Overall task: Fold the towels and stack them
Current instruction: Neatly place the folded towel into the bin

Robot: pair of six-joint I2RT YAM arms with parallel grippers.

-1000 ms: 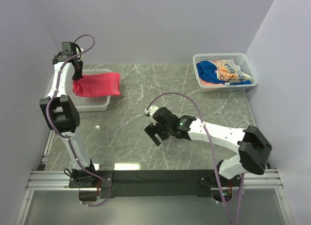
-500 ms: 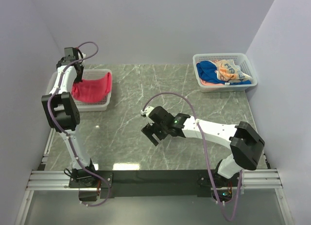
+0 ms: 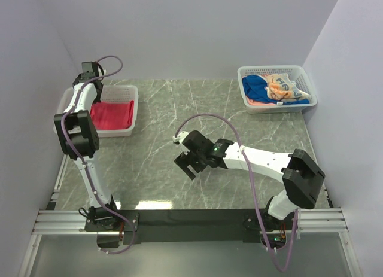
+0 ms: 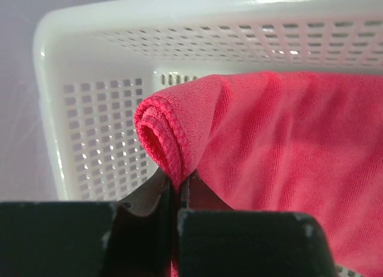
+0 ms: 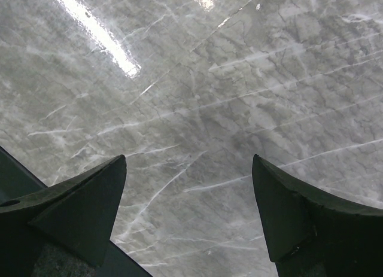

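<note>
A folded pink-red towel (image 3: 112,115) lies inside the white mesh basket (image 3: 128,128) at the left. My left gripper (image 3: 96,101) is shut on that towel's rolled edge (image 4: 164,142) at the basket's far left corner (image 4: 90,127). My right gripper (image 3: 187,165) is open and empty, low over the bare marble table (image 5: 197,97) at mid-table. A deep blue towel (image 3: 256,85), a salmon-peach towel (image 3: 258,102) and a printed orange/blue towel (image 3: 284,87) lie crumpled in the white basket (image 3: 275,107) at the far right.
The two baskets stand at the back left and back right of the marble table (image 3: 179,109). Grey walls close in the left, back and right sides. A black strip and metal rail (image 3: 191,217) run along the near edge by the arm bases.
My left gripper has carried the pink-red towel leftward and down, from hanging over the basket's right rim to lying inside it. My right gripper shifted slightly left.
</note>
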